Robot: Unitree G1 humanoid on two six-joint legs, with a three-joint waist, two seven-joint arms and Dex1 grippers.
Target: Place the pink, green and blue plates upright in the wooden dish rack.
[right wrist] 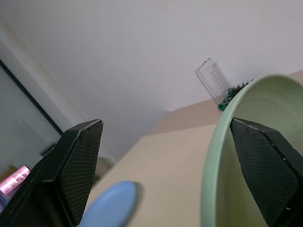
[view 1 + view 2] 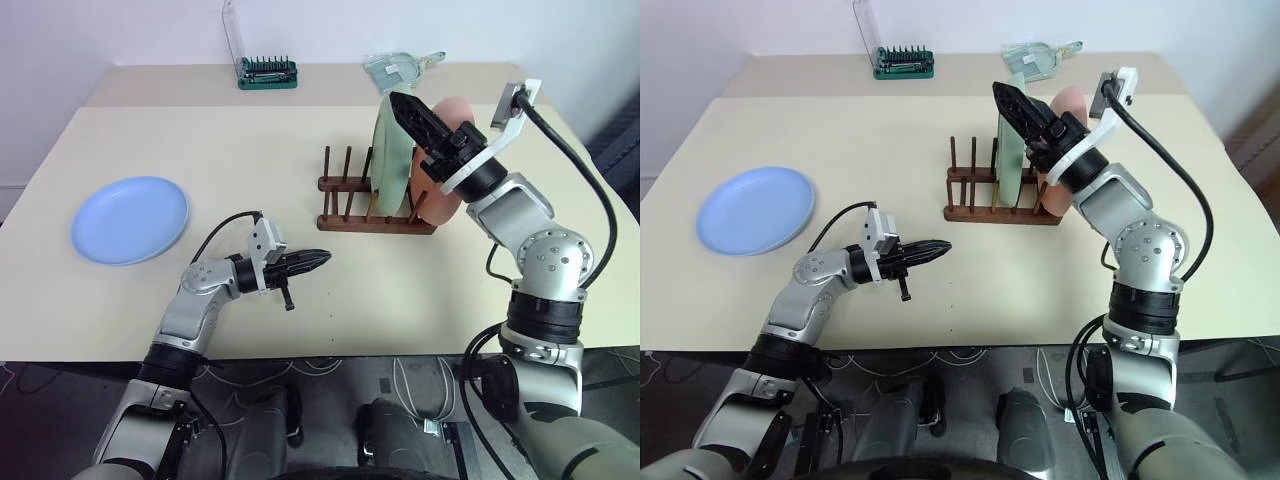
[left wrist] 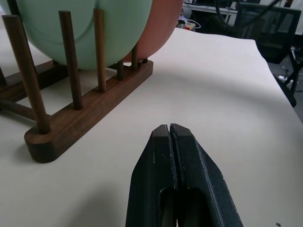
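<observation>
Green and pink plates stand upright in the rack.
We see our right end effector (image 2: pixel 415 122) spread wide at the green plate (image 2: pixel 390 160); left end effector (image 2: pixel 318 260) pinched closed; blue plate (image 2: pixel 129 219) flat on the surface (image 2: pixel 250 130); pink plate (image 2: pixel 450 190), wooden dish rack (image 2: pixel 350 210).

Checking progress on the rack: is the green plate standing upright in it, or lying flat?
Upright. The green plate stands on edge between the pegs of the wooden dish rack, beside the pink plate.
</observation>
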